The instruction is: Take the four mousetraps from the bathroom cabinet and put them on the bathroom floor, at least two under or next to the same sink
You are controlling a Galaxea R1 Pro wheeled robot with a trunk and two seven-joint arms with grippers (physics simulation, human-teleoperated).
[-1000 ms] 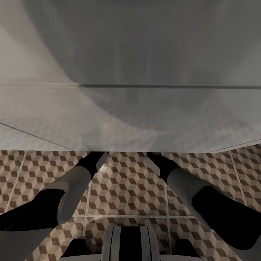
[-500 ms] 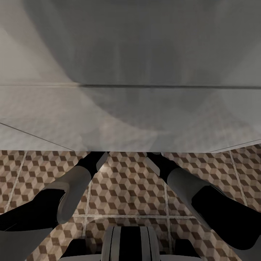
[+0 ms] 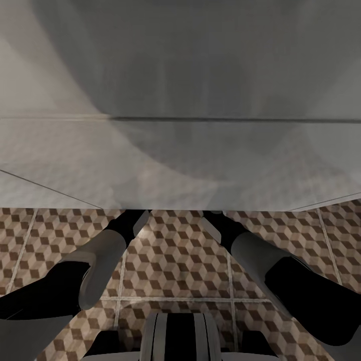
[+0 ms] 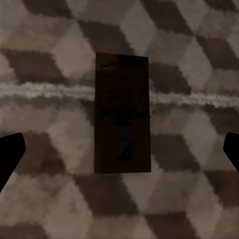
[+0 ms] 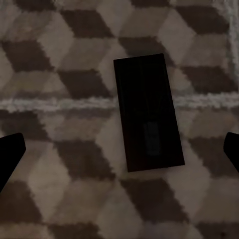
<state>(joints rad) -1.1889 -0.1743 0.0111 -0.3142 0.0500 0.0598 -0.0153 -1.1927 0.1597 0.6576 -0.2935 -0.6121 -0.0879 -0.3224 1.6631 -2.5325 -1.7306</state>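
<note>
In the left wrist view a dark brown mousetrap [image 4: 122,113] lies flat on the cube-pattern bathroom floor [image 4: 45,55], across a pale grout line. My left gripper [image 4: 119,152] hangs above it, open, its dark fingertips [image 4: 10,154] far apart at the picture's edges. In the right wrist view a second, near-black mousetrap [image 5: 148,112] lies flat on the same tiling. My right gripper [image 5: 119,152] is open above it and holds nothing. In the head view both forearms [image 3: 100,255] reach forward beneath a big white fixture [image 3: 180,150], which hides the hands.
The white fixture's front edge crosses the head view above the cube-pattern tiles [image 3: 175,260]. My right forearm [image 3: 260,260] and my base [image 3: 180,336] stand over the tiles in front of it.
</note>
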